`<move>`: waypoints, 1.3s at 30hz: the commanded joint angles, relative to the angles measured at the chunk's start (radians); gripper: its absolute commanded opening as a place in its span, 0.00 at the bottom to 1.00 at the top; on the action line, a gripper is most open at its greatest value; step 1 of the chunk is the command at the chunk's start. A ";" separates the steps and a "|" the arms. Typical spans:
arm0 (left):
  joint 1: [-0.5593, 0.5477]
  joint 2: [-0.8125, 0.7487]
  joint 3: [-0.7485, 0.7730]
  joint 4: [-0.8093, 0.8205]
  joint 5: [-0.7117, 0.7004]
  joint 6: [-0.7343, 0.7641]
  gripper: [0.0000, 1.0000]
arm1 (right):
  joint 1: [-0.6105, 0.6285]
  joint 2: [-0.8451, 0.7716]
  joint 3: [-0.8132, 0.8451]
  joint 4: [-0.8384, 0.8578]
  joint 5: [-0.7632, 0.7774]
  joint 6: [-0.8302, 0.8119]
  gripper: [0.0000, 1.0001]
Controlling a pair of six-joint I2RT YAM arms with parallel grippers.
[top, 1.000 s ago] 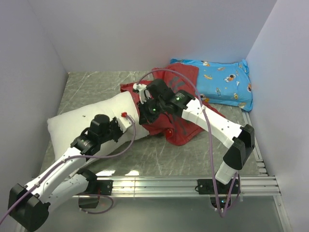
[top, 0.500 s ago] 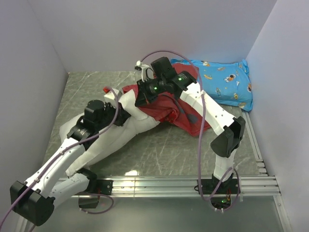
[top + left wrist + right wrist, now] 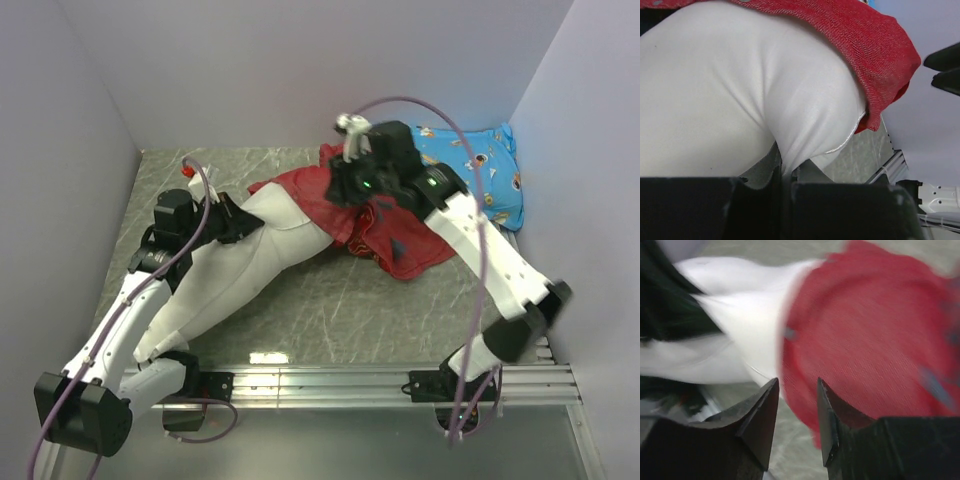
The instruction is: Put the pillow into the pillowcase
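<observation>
I see pillow [image 3: 250, 270] far end inside pillowcase [image 3: 400, 250], bulk outside; left claw [image 3: 785, 172] pinches pillow, right claw [image 3: 797, 390] apart.

Blue cartoon-print pillow [image 3: 487, 168] lies at grey marbled table's [image 3: 330, 300] far corner

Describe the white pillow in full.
The pillow is plain white, plump, soft-looking cloth. It lies stretched diagonally on the grey table, with its near end at the front left and its far end inside the red pillowcase, which wraps over it. The left gripper pinches a fold of it.
</observation>
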 commanded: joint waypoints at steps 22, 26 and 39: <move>0.038 0.082 0.129 0.200 0.089 -0.150 0.00 | 0.098 -0.137 -0.374 0.204 0.451 -0.056 0.62; 0.037 0.074 0.123 0.194 0.083 -0.133 0.00 | 0.065 -0.064 -0.308 0.177 0.441 -0.065 0.30; 0.032 0.091 0.204 0.251 -0.023 -0.133 0.00 | 0.251 0.132 0.308 -0.150 -0.737 0.048 0.00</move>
